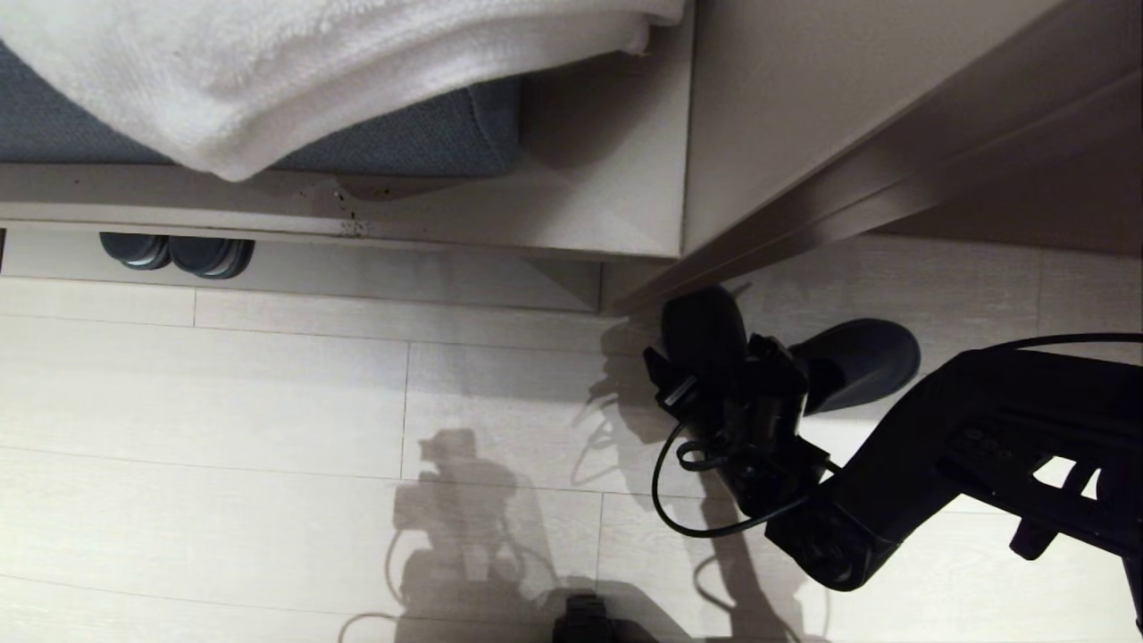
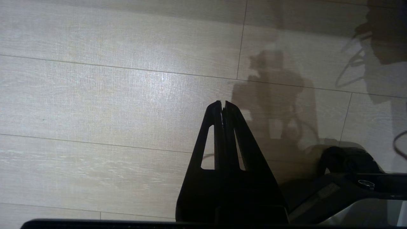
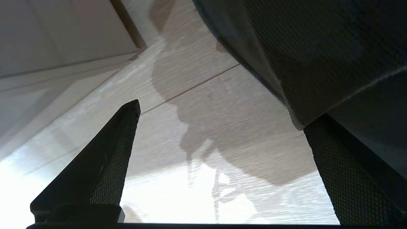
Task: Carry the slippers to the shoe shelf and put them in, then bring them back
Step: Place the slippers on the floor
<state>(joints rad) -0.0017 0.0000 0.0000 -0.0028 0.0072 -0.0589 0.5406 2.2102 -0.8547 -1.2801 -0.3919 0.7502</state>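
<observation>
Right gripper (image 1: pixel 692 379) low over the slippers (image 1: pixel 857 357), fingers spread wide and holding nothing.

Two matte black slippers lay on the floor (image 1: pixel 268 393) beside the cabinet corner, toes splayed apart, one partly hidden by the wrist. They appeared light, soft and flexible; the wide toe band seemed the soundest hold. A second, glossier pair (image 1: pixel 177 254) sat well apart under the ledge. The left gripper (image 2: pixel 222 105) hung parked over the floor, fingers pressed together.

Left gripper (image 2: pixel 223 105), fingers pressed together, hangs over pale plank floor (image 2: pixel 111 95).
</observation>
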